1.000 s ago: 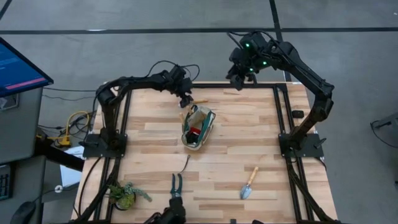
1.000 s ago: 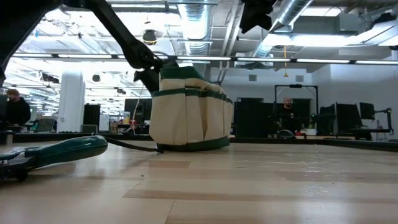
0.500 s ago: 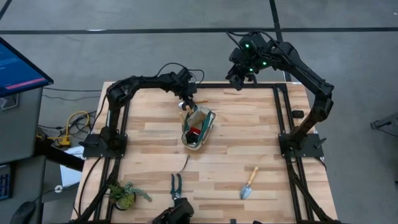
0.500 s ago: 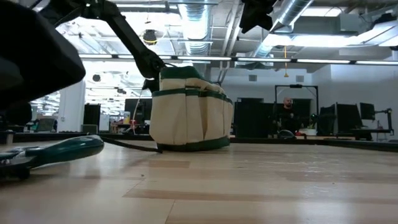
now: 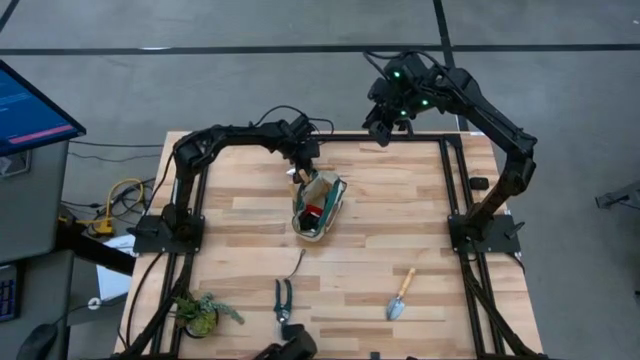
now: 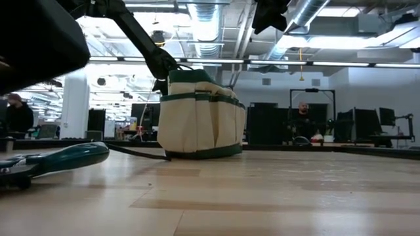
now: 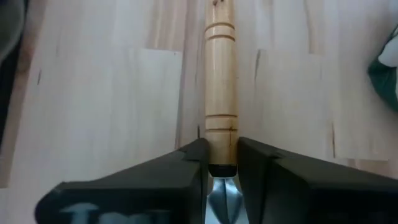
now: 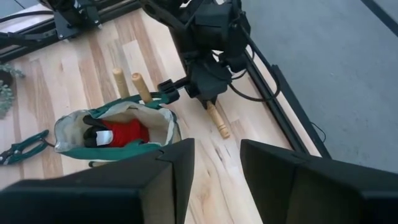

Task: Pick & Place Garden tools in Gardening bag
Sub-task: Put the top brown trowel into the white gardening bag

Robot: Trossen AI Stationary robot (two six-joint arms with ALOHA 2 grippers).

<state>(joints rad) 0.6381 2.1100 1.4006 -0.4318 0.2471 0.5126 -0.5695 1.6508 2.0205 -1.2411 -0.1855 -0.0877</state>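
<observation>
The cream gardening bag (image 5: 319,205) with green trim stands mid-table; a red piece (image 8: 123,132) and two wooden handles (image 8: 129,84) show in it. At its far end lies a wooden-handled tool (image 8: 217,121), and my left gripper (image 7: 222,155) is shut on it. My right gripper (image 5: 383,128) hangs open and high over the table's far edge, with nothing between its fingers. Near the front edge lie green-handled shears (image 5: 284,297), a thin dark hooked tool (image 5: 299,265) and a trowel (image 5: 400,295). My left gripper pinches the wooden handle at its metal end (image 7: 222,134) between its two fingers, one on each side. The fingers come from above, pointing down, across the handle. The handle lies flat on the table, its free end (image 8: 222,132) pointing away from the gripper.
A leafy green plant clump (image 5: 200,312) sits at the near left corner. In the low view the shears' green handle (image 6: 65,159) lies close by, and a large dark shape (image 6: 33,39) fills the upper left. People show in the room behind.
My left gripper has shifted a little toward the table's front edge, closer to the bag's far end. The bag and the tools near the front edge have stayed where they were.
</observation>
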